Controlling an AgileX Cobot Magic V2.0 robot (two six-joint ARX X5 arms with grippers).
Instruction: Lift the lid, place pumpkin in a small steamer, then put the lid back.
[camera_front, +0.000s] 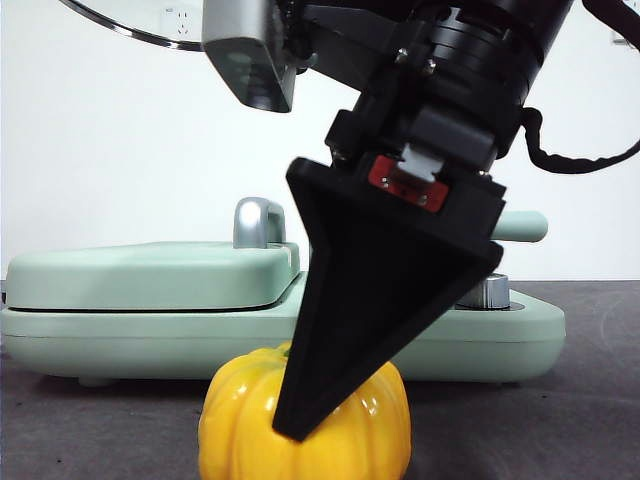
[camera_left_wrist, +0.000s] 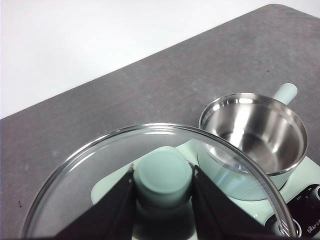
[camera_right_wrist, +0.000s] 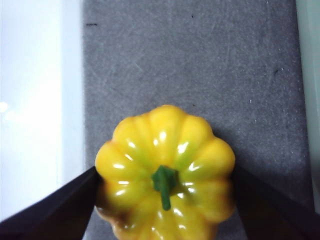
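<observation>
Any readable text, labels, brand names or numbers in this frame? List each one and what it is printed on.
Nothing can be read with confidence.
Black control panel on the mint-green base beside the small steamer: small white markings, too small and blurred to read.
Red tag on the right gripper above the pumpkin: no legible characters.
The lid, held by the left gripper, carries no print.

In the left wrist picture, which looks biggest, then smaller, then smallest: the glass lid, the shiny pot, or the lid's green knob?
1. Round clear glass lid, though it is nearest the camera.
2. Mint-green steel-lined pot.
3. Small mint-green knob.
</observation>
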